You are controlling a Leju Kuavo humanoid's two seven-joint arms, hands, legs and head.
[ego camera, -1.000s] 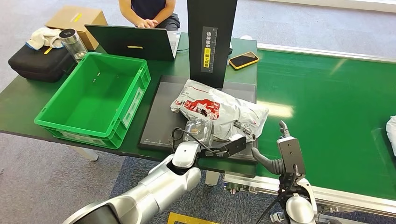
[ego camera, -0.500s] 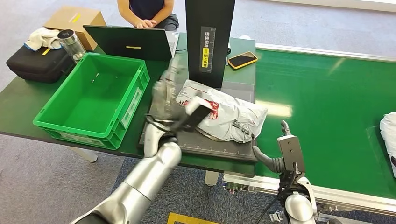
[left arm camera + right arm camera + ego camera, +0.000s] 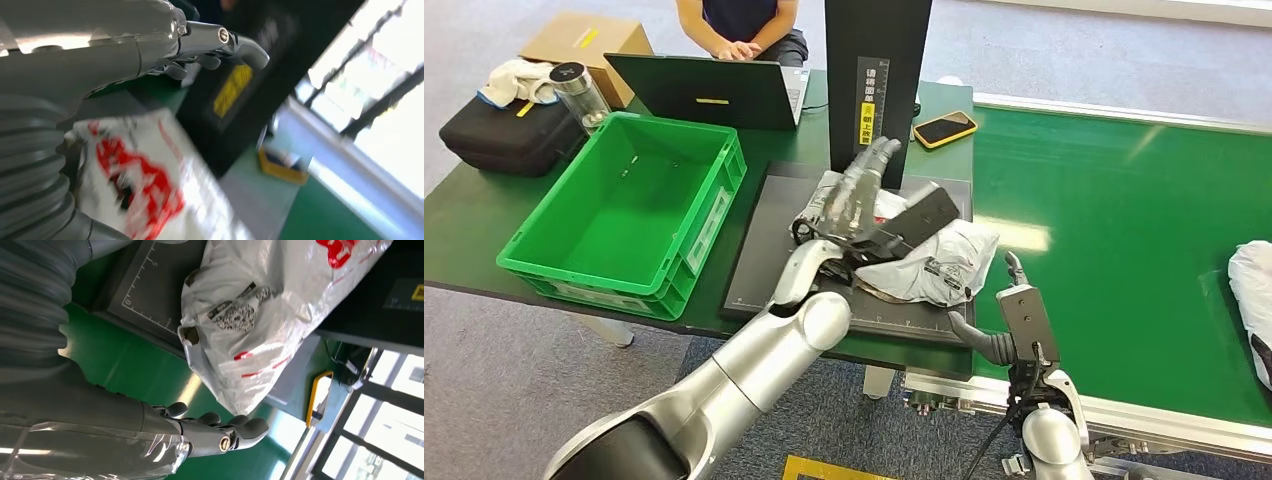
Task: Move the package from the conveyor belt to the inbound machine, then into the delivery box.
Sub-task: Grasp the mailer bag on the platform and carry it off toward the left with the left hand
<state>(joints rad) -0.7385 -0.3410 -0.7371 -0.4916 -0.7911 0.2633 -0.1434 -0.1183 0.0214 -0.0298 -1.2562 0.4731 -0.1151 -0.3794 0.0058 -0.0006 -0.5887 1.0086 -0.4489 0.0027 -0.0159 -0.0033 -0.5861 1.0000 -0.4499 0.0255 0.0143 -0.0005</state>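
**Package on the scanner plate, left hand above it**

Now the package (image 3: 924,262), a grey-white plastic bag with red print, is seen lying on the dark plate of the inbound machine (image 3: 764,262), its right end reaching the plate's edge beside the conveyor belt (image 3: 1124,230). The left hand (image 3: 856,190) is raised over the package's left part, fingers (image 3: 220,37) stretched out and apart, with nothing held; whether the package is touched cannot be told, since the arm and wrist block cover that part of the bag. The machine's black upright column (image 3: 876,80) stands just behind the hand. The green delivery box (image 3: 544,262) sits left of the plate, with bare plate surface between the box wall and the package.

The right hand (image 3: 1009,315) is held at the near corner of the plate, apart from the package, fingers (image 3: 235,427) loosely curled and holding nothing. A second white bag (image 3: 1252,300) is cut off at the belt's right edge. A phone (image 3: 945,127) lies on the table behind the plate. The left wrist view is blurred.
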